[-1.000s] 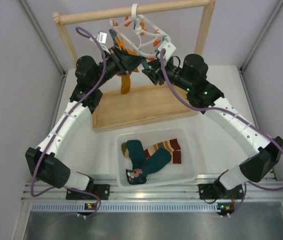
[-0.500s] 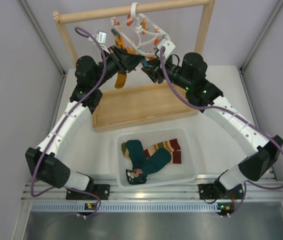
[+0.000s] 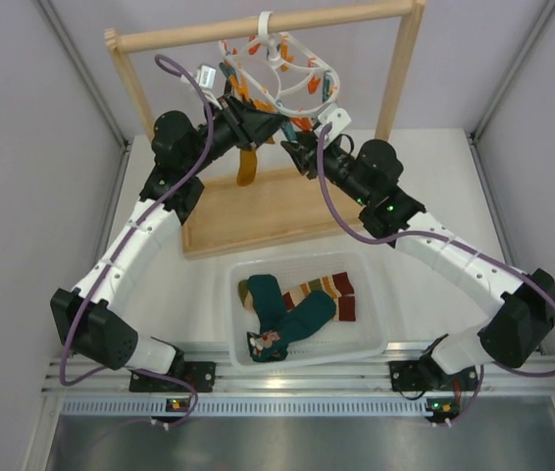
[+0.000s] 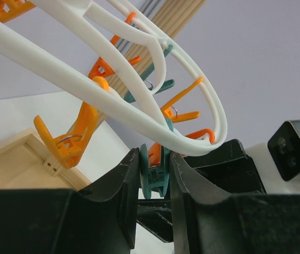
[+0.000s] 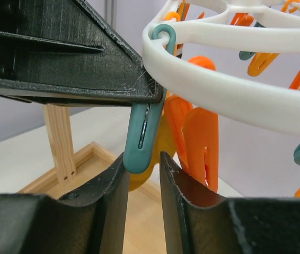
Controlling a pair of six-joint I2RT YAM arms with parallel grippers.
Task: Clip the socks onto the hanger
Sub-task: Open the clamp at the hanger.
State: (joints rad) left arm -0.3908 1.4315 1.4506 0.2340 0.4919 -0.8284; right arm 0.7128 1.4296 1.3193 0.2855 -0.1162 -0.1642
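The white plastic oval ring hanger is hung by its hook from the rail of the wooden frame at the far edge of the table, and it looks tilted. The left gripper is clamped on a small teal plastic clip just under the ring. The right gripper is set with its jaws narrowly apart around the lower tip of what appears to be the same clip. Whether its pads press on the clip cannot be told.

An ochre sock-like piece of fabric is seen dangling below the left gripper, over the frame's base board. How it is fastened is hidden.

The dark teal socks and the striped brown, red and cream socks are heaped in a translucent plastic bin at the middle of the table's near edge.

The socks are judged to be light, limp and not fragile, so they will droop and fold when lifted. They are best pinched at the cuff, so that a single free edge can be offered to a clip.

The clips are judged to be stiff, sprung and smooth, and should be squeezed at the upper tails. The hanger is light and swings freely, so it should be steadied before any fabric is pushed in.
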